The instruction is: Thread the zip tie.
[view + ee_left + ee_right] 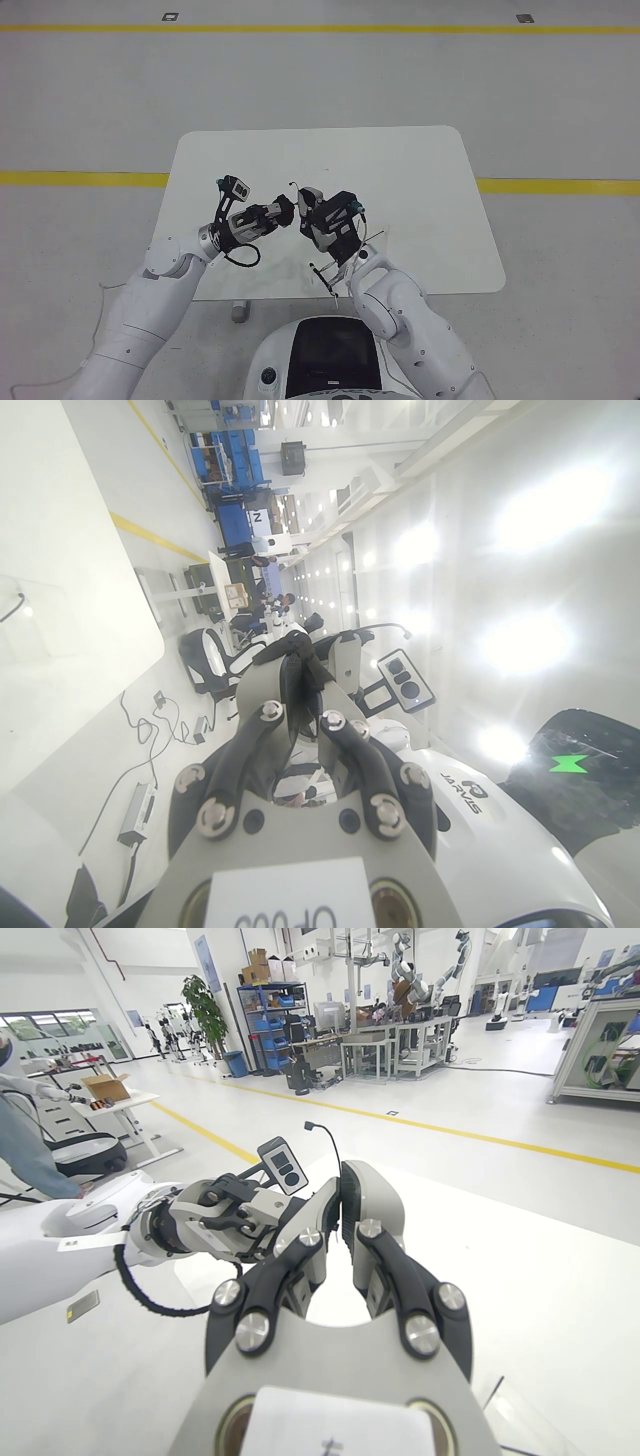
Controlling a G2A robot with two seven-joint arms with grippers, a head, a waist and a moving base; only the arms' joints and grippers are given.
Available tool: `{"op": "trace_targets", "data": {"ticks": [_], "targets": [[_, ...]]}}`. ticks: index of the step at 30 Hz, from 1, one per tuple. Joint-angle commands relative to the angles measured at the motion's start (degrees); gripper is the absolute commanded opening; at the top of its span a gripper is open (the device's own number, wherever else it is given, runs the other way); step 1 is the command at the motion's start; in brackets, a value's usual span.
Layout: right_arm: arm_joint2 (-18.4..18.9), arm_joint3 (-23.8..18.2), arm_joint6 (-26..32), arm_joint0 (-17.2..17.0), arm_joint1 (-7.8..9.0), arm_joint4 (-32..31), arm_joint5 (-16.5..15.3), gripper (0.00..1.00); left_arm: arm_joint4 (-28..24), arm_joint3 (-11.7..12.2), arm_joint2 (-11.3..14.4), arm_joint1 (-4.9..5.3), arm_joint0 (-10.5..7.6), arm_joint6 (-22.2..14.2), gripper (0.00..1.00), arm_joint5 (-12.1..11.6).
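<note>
Right at the middle of the top view, the right gripper (341, 1188) has its two fingers pressed together on the zip tie (334, 1145), pinching the thin black strap low on its length. The strap leaves the fingertips in line with the fingers. It then bends over in a gentle hook, and its small blocky head is the free end, pointing toward the left arm's side. In the top view its long axis runs from the grippers toward the top of the frame, with the tip curling to the left.

The left gripper (297, 647) comes in from the left of the top view and meets the right one tip to tip. Its fingers are drawn together, the dark pads closing at the tips. I cannot tell whether they have the strap between them.

Both grippers hang above the white table (420, 170), a little left of its centre. A thin dark strip (322, 277) lies on the tabletop near its lower edge, beside the right forearm.
</note>
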Motion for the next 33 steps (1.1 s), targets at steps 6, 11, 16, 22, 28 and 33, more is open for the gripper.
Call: {"op": "trace_targets", "data": {"ticks": [6,11,16,22,28,33], "targets": [[-0.3,0.5,0.3,0.3,0.1,0.2,0.5,0.0,0.0,0.0,0.0,0.0,0.0,0.0,0.0,0.0],[-0.5,0.7,0.5,0.5,0.18,0.2,0.8,0.0,0.0,0.0,0.0,0.0,0.0,0.0,0.0,0.0],[-0.6,0.8,0.7,0.4,0.27,0.1,1.4,0.0,0.0,0.0,0.0,0.0,0.0,0.0,0.0,0.0],[-0.3,0.8,0.8,0.1,0.31,2.4,2.0,0.0,0.0,0.0,0.0,0.0,0.0,0.0,0.0,0.0],[-0.3,0.8,1.4,0.1,0.42,3.8,1.8,0.0,0.0,0.0,0.0,0.0,0.0,0.0,0.0,0.0],[-0.6,1.0,2.0,0.2,0.51,4.2,1.6,0.0,0.0,0.0,0.0,0.0,0.0,0.0,0.0,0.0]]}}
